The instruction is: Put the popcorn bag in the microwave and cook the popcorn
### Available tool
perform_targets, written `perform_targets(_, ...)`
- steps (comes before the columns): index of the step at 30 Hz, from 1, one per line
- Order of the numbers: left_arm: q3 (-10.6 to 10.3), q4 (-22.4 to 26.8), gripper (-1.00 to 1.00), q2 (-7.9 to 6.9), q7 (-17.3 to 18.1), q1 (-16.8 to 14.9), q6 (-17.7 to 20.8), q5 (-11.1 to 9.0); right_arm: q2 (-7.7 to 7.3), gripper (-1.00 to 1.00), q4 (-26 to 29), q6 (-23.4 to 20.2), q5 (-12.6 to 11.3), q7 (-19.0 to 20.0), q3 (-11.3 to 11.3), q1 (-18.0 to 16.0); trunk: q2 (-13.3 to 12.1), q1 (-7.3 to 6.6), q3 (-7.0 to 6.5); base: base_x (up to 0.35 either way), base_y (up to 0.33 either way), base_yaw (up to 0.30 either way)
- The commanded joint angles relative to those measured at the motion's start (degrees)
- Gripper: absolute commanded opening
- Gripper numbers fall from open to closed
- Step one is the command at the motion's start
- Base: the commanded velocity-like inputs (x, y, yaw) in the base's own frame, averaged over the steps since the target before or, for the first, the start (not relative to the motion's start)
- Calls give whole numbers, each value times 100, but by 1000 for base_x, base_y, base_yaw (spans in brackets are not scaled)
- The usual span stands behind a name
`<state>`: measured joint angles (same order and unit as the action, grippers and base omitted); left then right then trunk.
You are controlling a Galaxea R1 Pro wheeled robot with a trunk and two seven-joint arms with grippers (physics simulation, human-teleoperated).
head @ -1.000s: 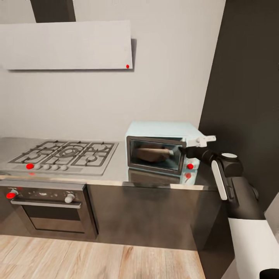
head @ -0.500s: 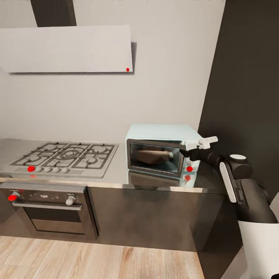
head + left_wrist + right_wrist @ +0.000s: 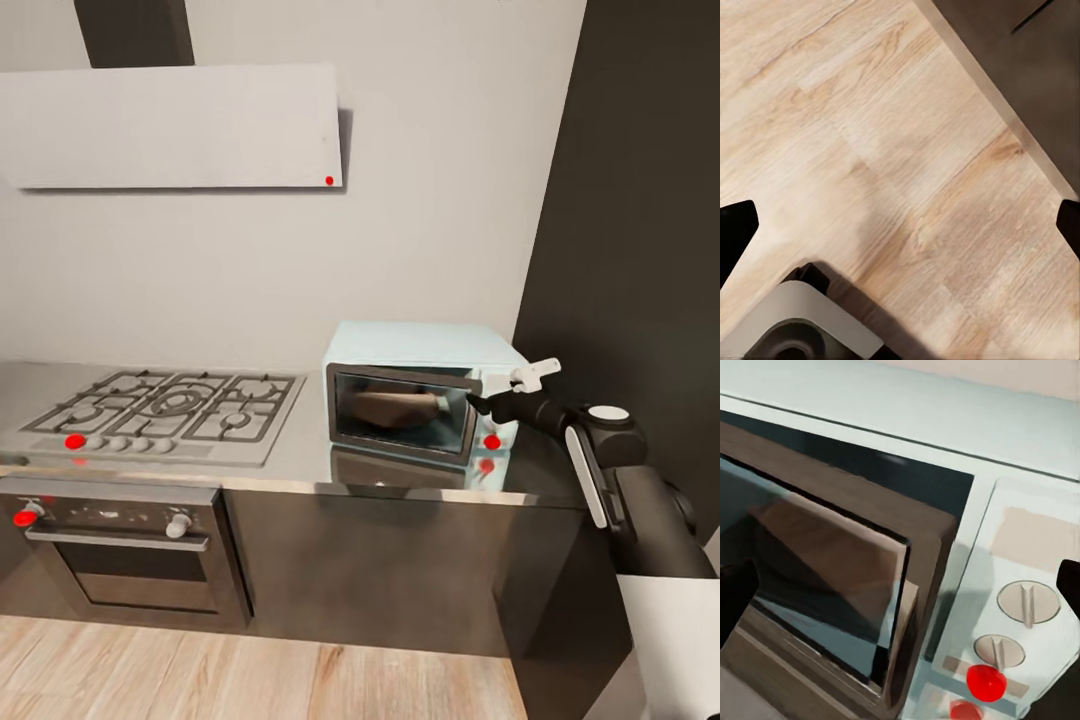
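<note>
One right gripper [image 3: 478, 402] at our microwave [image 3: 420, 400], fingers spread wide beside its ajar door; popcorn bag [image 3: 395, 406] inside.

Popcorn bag [image 3: 395, 405] dim behind microwave [image 3: 420, 390] dark glass; label unreadable. Right tool [image 3: 480, 403] jaw state open.
</note>
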<state>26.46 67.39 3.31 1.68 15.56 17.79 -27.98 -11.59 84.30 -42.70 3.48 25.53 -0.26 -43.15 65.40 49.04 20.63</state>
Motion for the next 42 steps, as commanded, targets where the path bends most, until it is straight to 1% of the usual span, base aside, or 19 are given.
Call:
perform_targets(1,17,-8,100,5,17,-1,41,-38,-1,100,6,-18,44,39,-2,0,4,2,6,109,0,0)
perform_targets(3,17,-33,100,-12,17,-4,41,-39,-1,100,7,-13,50,40,-3,10,4,2,6,50,0,0)
perform_targets(5,13,-78,100,-70,16,-6,40,-60,-1,100,10,-11,52,40,-2,32,4,2,6,73,0,0)
perform_targets(9,9,-108,100,-104,16,-4,40,-59,-1,100,23,-10,52,42,-1,67,4,2,6,235,0,0)
perform_targets(13,9,-129,100,-106,16,-7,38,-55,-2,100,32,-9,52,44,0,84,4,2,6,124,0,0)
perform_targets(23,10,-156,100,-111,8,-5,39,-59,-2,100,33,-7,48,49,2,87,4,2,6,9,0,0)
perform_targets(24,9,-156,100,-111,8,-6,39,-59,-5,100,40,-5,50,80,1,94,4,2,6,0,0,0)
perform_targets(25,9,-159,100,-111,8,-6,39,-59,-7,100,57,-4,54,191,-3,119,4,2,6,0,0,0)
perform_targets(26,9,-168,100,-111,7,-6,40,-59,-18,100,71,-3,58,401,-15,142,4,2,6,0,0,0)
perform_targets(28,9,-201,100,-112,7,-8,40,-59,-121,100,85,3,63,861,-35,167,4,2,6,0,0,0)
perform_targets(31,10,-226,100,-112,7,-9,39,-54,-240,100,105,6,63,1151,-48,179,4,2,6,0,0,0)
perform_targets(37,12,-249,100,-112,-17,-16,43,-77,-288,100,223,12,63,1249,-68,184,4,2,6,0,0,0)
perform_targets(42,15,-237,100,-111,-11,-132,59,-88,-291,100,250,8,63,1254,-70,184,-197,-107,-84,0,0,0)
